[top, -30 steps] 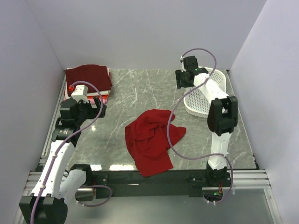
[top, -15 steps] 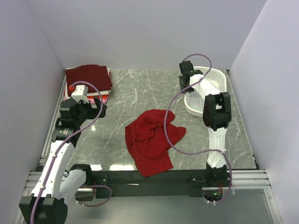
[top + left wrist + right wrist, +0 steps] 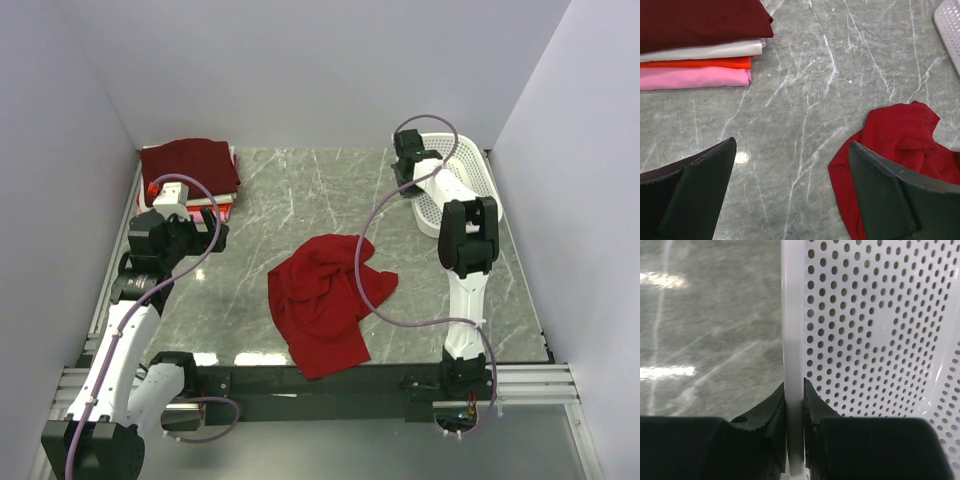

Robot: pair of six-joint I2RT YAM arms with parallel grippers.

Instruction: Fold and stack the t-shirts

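Observation:
A crumpled bright red t-shirt (image 3: 320,300) lies in the middle of the marble table, and its edge shows in the left wrist view (image 3: 900,135). Folded t-shirts, maroon on top of white, orange-red and pink, form a stack (image 3: 190,165) at the back left (image 3: 700,50). My left gripper (image 3: 185,232) hovers between the stack and the red shirt, open and holding nothing (image 3: 792,145). My right gripper (image 3: 408,165) is at the back right, shut on the rim (image 3: 792,315) of the white perforated basket (image 3: 460,175), one finger on each side of the rim (image 3: 794,390).
The basket's perforated wall (image 3: 870,330) fills the right wrist view, and its corner shows in the left wrist view (image 3: 950,25). Purple cables hang from both arms, the right one looping over the red shirt. White walls close in the table on three sides.
The right gripper has moved right and down to the basket's rim and closed on it. The basket has shifted a little towards the back. The left arm has stayed still.

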